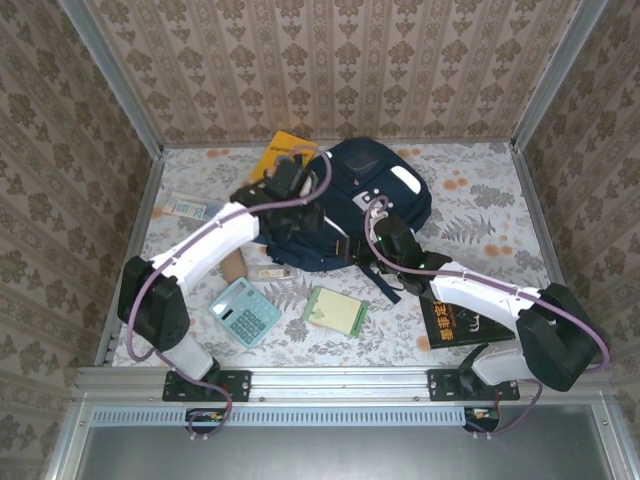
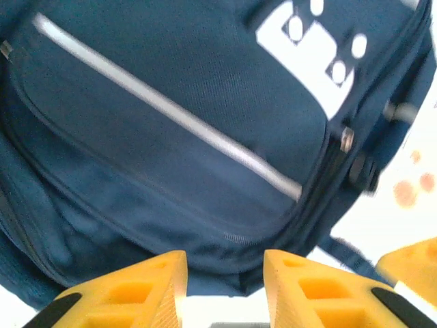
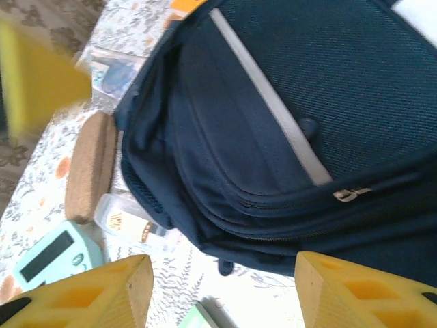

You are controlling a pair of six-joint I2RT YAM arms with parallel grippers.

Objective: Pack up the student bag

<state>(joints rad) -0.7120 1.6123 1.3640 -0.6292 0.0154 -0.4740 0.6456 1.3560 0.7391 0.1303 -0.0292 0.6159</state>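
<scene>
The student bag (image 1: pixel 355 195), a dark navy backpack with white stripes and pale patches, lies flat in the middle of the table. My left gripper (image 1: pixel 293 198) hovers over the bag's left side. In the left wrist view its yellow fingers (image 2: pixel 160 287) stand apart with nothing between them, just off the edge of the bag's front pocket (image 2: pixel 171 137). My right gripper (image 1: pixel 385 235) is at the bag's near right corner. In the right wrist view the right gripper (image 3: pixel 222 266) is partly open and empty above the table, beside the bag's zipped lower edge (image 3: pixel 273 198).
Around the bag lie a teal calculator (image 1: pixel 245 311), a green notebook (image 1: pixel 335 310), a black book (image 1: pixel 465 318), an orange book (image 1: pixel 285 150), a cork block (image 1: pixel 233 265), a clear labelled case (image 1: pixel 268 272) and a small packet (image 1: pixel 187 207). Metal rails and papered walls enclose the table.
</scene>
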